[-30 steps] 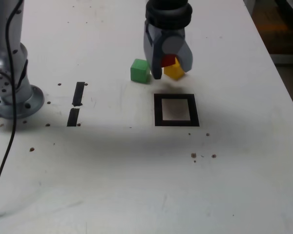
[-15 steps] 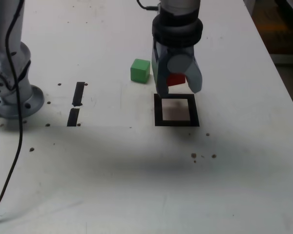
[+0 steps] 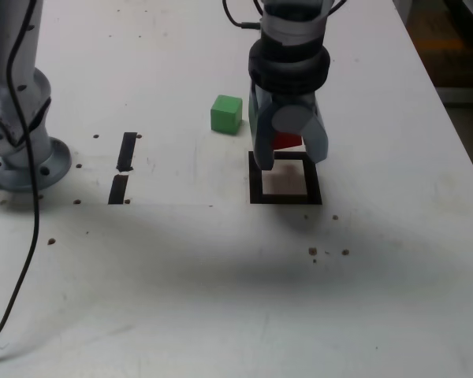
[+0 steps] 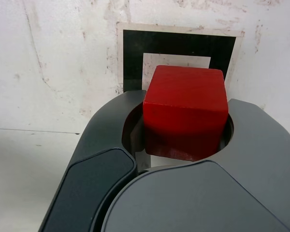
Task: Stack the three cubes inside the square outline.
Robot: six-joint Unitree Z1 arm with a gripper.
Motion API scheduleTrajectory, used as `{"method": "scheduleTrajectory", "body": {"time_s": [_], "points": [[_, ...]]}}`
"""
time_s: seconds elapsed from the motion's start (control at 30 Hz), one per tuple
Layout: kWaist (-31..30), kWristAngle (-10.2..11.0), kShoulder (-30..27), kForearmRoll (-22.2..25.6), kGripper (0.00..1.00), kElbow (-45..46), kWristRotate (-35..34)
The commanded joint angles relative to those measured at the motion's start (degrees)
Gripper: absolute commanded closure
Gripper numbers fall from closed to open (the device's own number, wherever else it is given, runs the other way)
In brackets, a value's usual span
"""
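Observation:
My gripper [image 3: 289, 157] is shut on a red cube [image 3: 286, 141] and hangs just above the square outline [image 3: 256, 189], a black tape frame with a white centre. In the wrist view the red cube [image 4: 186, 111] sits between the grey jaws of the gripper [image 4: 186, 142], over the near part of the square outline [image 4: 179, 43]. A green cube [image 3: 226, 114] rests on the white table, apart from the frame, toward the exterior view's left and farther back.
Two short black tape strips [image 3: 127, 151] [image 3: 118, 189] lie on the exterior view's left. The arm's grey base [image 3: 16, 150] and a black cable [image 3: 24, 236] stand at the far left. The table's edge [image 3: 457, 142] runs down the right.
The gripper has carried the red cube nearer to the camera, from beside a yellow cube to over the square outline. It now blocks the yellow cube from view. The green cube has not moved.

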Motion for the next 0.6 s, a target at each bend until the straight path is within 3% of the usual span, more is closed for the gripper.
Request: {"method": "scheduleTrajectory", "body": {"time_s": [0.0, 0.57], "points": [[-0.3, -0.3, 0.3, -0.5, 0.67, 0.2, -0.2], [-0.9, -5.3, 1.7, -6.1, 0.61, 4.0, -0.3]]}}
